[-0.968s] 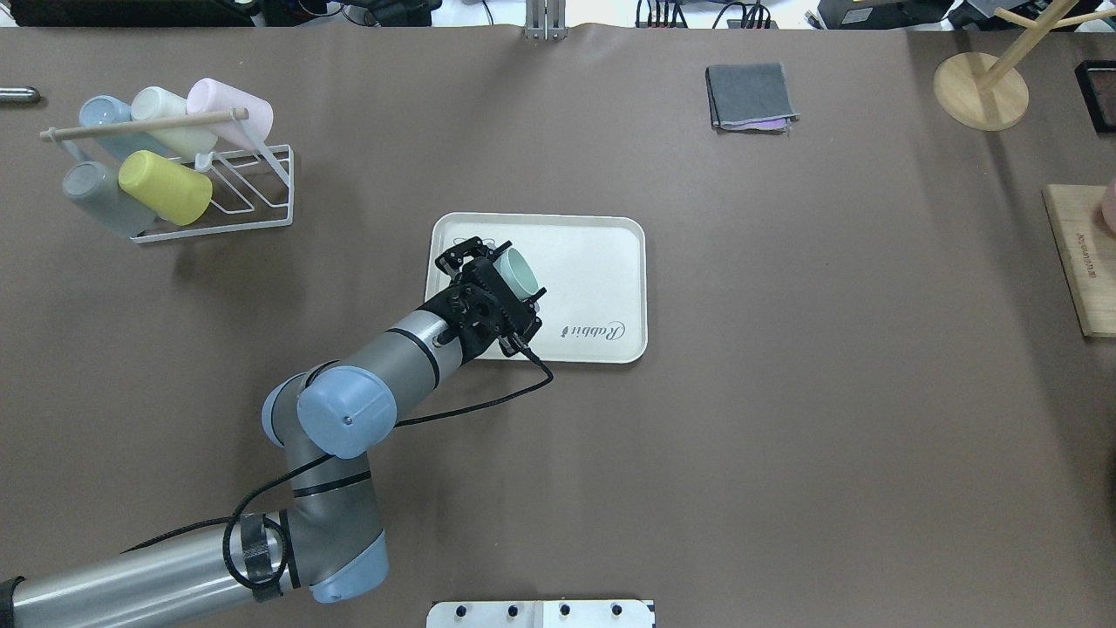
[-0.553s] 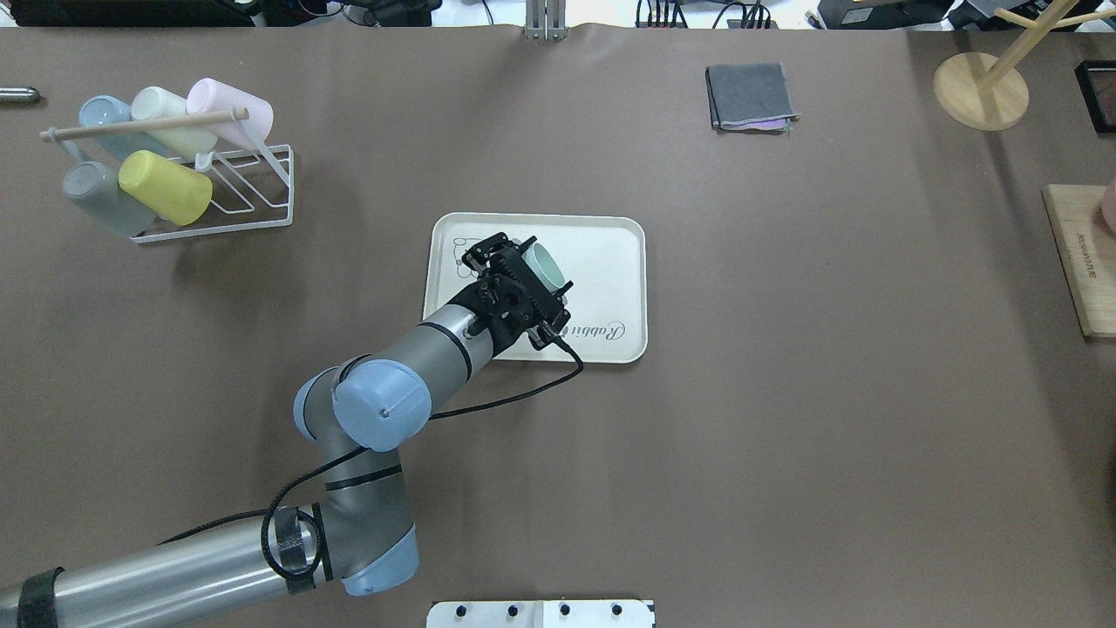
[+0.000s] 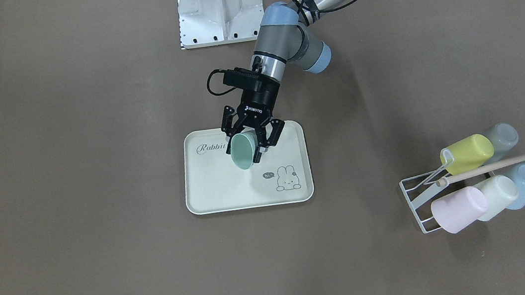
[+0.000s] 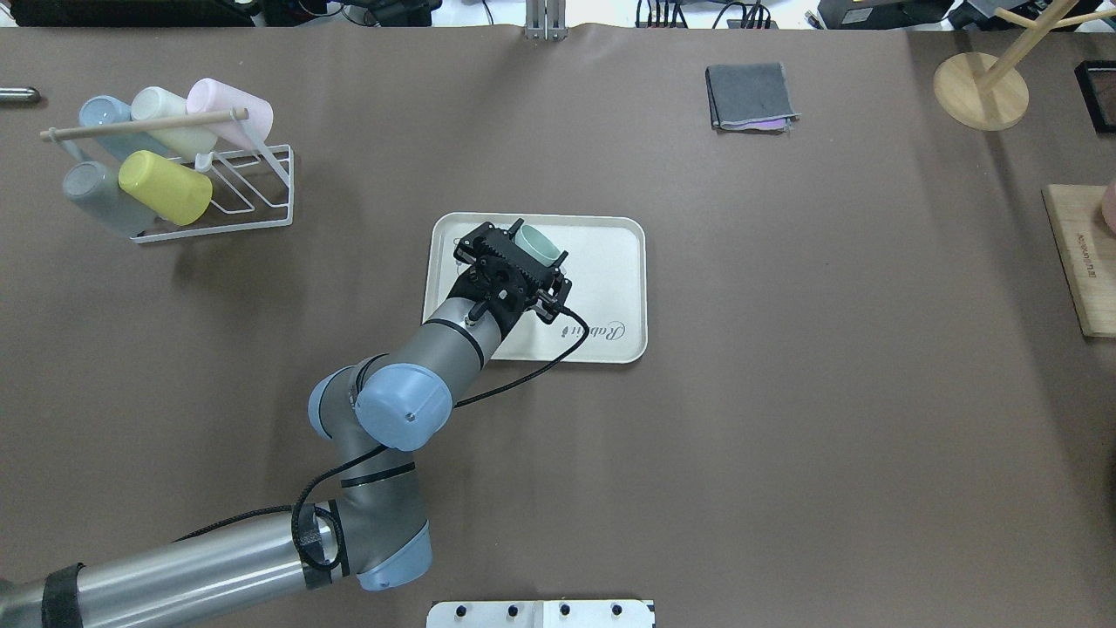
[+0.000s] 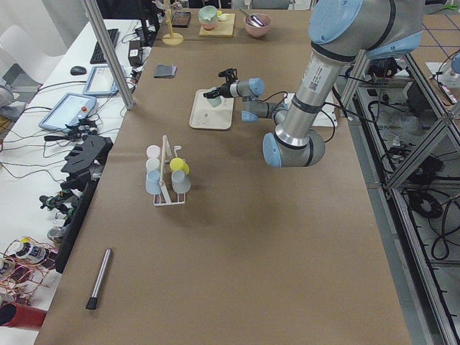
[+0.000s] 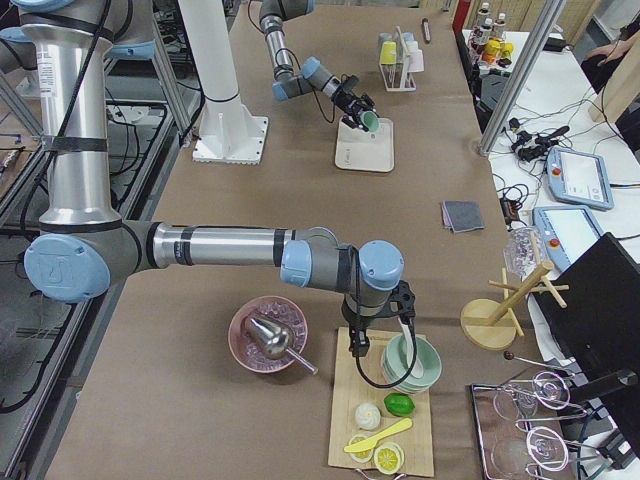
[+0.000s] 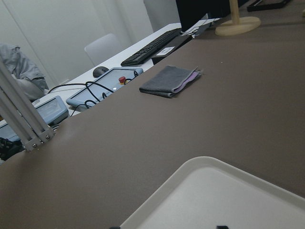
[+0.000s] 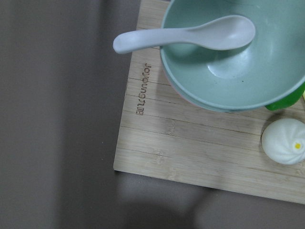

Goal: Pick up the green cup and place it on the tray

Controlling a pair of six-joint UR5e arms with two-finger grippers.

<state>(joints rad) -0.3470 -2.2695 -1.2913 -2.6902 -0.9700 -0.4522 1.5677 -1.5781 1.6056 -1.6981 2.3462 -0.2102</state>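
My left gripper (image 3: 253,144) is shut on the pale mint green cup (image 3: 242,153), held tilted with its mouth facing away from the robot, just over the cream "Rabbit" tray (image 3: 217,188). In the overhead view the cup (image 4: 535,244) shows past the gripper (image 4: 523,251), over the far middle part of the tray (image 4: 610,262). The left wrist view shows only a tray corner (image 7: 214,195); the cup is hidden there. My right gripper (image 6: 357,345) hovers over a wooden board far to the right. It is open.
A white wire rack (image 4: 222,196) with several cups, one yellow-green (image 4: 166,186), stands at the far left. A folded grey cloth (image 4: 751,98) lies beyond the tray. A wooden board (image 8: 190,143) with a green bowl and spoon (image 8: 233,62) lies under the right wrist.
My left arm has carried the cup farther across the tray, toward its far edge, and the wrist has turned. The grip on the cup is unchanged.
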